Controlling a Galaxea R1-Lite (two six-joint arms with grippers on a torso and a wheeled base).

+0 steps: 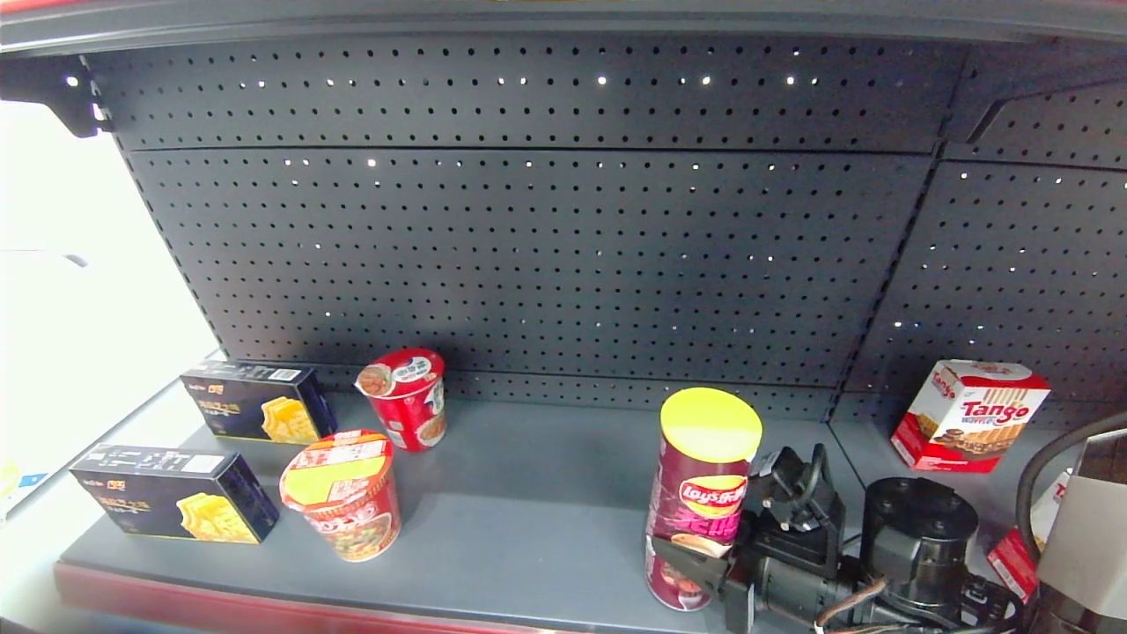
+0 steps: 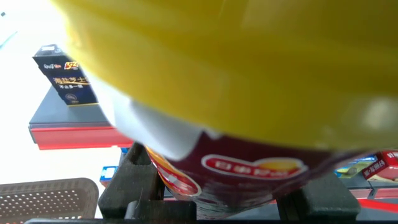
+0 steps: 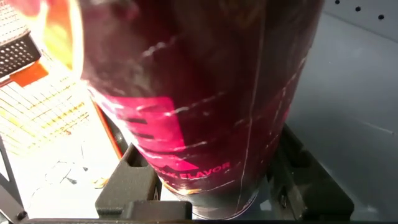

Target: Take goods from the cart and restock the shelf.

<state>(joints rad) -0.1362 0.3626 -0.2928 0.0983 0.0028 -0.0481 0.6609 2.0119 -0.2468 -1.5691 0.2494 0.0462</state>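
I am holding the chip canister (image 1: 704, 493) upright with the right gripper (image 1: 735, 528), whose fingers are closing on its maroon body from either side, low on the can. The yellow lid is facing up. The canister is sitting over the grey shelf (image 1: 528, 493), right of centre and near the front edge; I cannot tell whether its base is actually touching the board.

The left gripper (image 2: 217, 205) is clamping a second chip canister (image 2: 236, 93), also maroon with a yellow lid, its fingers pressing on both sides of the tube. A brown basket (image 2: 43, 196) is showing below and beyond it.

Further left on the shelf, the front noodle cup (image 1: 345, 493) and the rear noodle cup (image 1: 405, 396) are standing well apart from the canister. Beyond them, the front dark box (image 1: 172, 493) and the rear dark box (image 1: 260, 402) are lying along the left end. In the neighbouring bay on the right, a red and white wafer box (image 1: 968, 414) is standing against the perforated back panel (image 1: 546, 246).
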